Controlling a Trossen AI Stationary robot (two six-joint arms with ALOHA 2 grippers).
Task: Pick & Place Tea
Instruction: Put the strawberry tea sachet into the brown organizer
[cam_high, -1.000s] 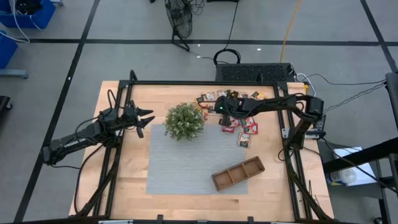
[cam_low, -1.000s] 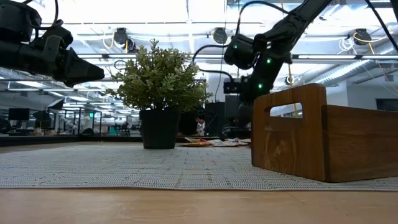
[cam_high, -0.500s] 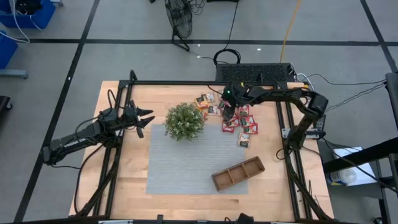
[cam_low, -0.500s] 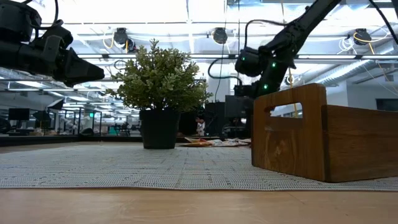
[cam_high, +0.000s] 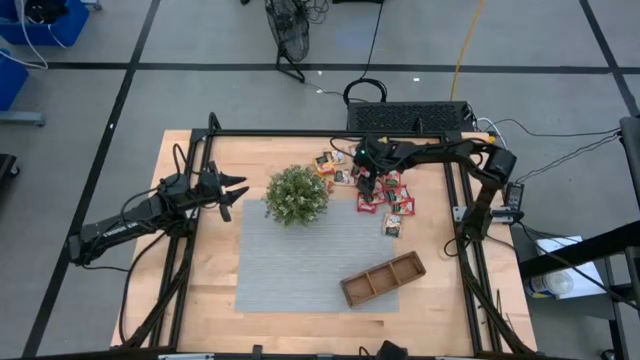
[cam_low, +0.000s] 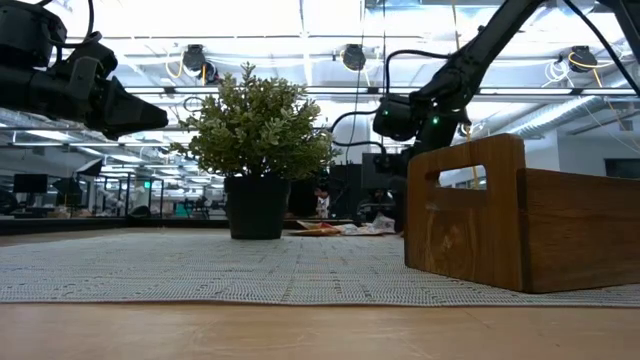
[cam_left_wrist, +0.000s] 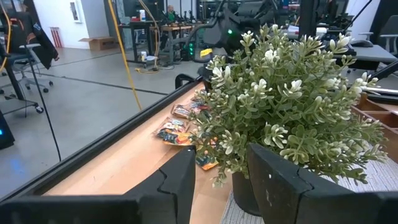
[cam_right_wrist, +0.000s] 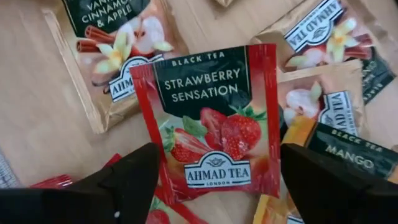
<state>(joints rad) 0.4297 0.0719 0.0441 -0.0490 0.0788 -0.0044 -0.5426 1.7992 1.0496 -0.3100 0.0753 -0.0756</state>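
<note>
Right gripper (cam_high: 365, 182) has shifted since a second ago: it hung higher over the sachets, and now sits lower over the same cluster, close to the table top. Its jaws now stand wide apart, nothing between them, straddling a red strawberry sachet (cam_right_wrist: 211, 124) that lies flat on the wood just below.

Tea sachets (cam_high: 372, 186) lie scattered on the bare wood at the back of the table, between the plant and the right frame rail, some overlapping. In the right wrist view a cinnamon-apple sachet (cam_right_wrist: 112, 50) and a mango sachet (cam_right_wrist: 348, 152) touch or overlap the strawberry one, so a clean single pick looks tricky.

Progress: looks early. Wooden tray (cam_high: 383, 278) sits at the mat's front right corner, well apart from the tea, and its compartments look empty from above. As far as I can judge, all the sachets remain to be moved.

Left gripper (cam_high: 236, 191) hovers off to the left of the plant, jaws partly open, holding nothing, idle.

Around: potted plant (cam_high: 296, 195) stands on the back edge of the grey mat (cam_high: 300, 265), just beside the sachets. It crowds the pile's left side but does not stand between the tea and the tray.
</note>
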